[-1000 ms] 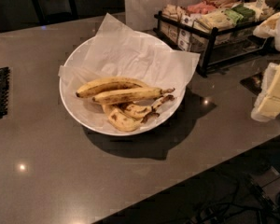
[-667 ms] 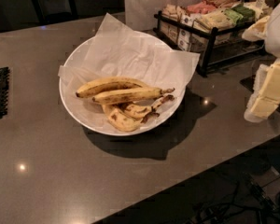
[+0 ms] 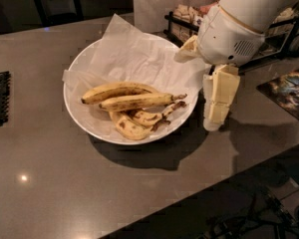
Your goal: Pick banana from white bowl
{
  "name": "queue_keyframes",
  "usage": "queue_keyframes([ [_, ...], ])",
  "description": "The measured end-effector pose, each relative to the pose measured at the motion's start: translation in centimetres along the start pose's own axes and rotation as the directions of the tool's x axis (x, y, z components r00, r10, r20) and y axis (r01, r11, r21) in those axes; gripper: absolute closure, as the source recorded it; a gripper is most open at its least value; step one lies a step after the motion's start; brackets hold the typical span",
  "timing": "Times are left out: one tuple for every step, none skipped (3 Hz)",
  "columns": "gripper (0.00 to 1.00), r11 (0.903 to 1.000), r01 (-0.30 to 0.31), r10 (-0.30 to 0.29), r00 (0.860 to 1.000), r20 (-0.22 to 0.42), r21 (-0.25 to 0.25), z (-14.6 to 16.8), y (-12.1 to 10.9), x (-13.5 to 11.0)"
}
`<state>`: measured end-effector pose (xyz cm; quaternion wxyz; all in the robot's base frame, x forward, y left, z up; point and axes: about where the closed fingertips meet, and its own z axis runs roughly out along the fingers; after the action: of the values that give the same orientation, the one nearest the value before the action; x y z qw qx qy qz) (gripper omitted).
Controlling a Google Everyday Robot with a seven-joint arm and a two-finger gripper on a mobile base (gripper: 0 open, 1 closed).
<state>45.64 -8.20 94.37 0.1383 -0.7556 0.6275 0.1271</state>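
The banana (image 3: 139,101) is lying in the white bowl (image 3: 82,124). My pincer (image 3: 213,119) is hanging beside it toward the table's (image 3: 50,188) right edge, and it is fully open.

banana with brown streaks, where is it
The banana lies in the white bowl, in front of the cleaner banana; the tool hangs off the bowl's right rim.

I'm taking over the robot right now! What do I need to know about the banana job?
Hand: beside the white bowl's right rim, pointing down at the table, not touching any fruit.
Banana: lying in the bowl, stem toward the hand, between a curvier banana and the short bananas.
Done: nothing picked yet.
Left: bring the hand over the bowl, grip the banana, lift it out.
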Motion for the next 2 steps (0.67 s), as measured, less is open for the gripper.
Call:
queue_keyframes([
  [0.0, 0.984, 0.132, -0.124, 0.99, 0.073, -0.119, 3.4, -0.7, -3.9],
  [0.0, 0.9698, 0.195, -0.177, 0.976, 0.125, -0.147, 5.8, -2.0, -6.4],
])
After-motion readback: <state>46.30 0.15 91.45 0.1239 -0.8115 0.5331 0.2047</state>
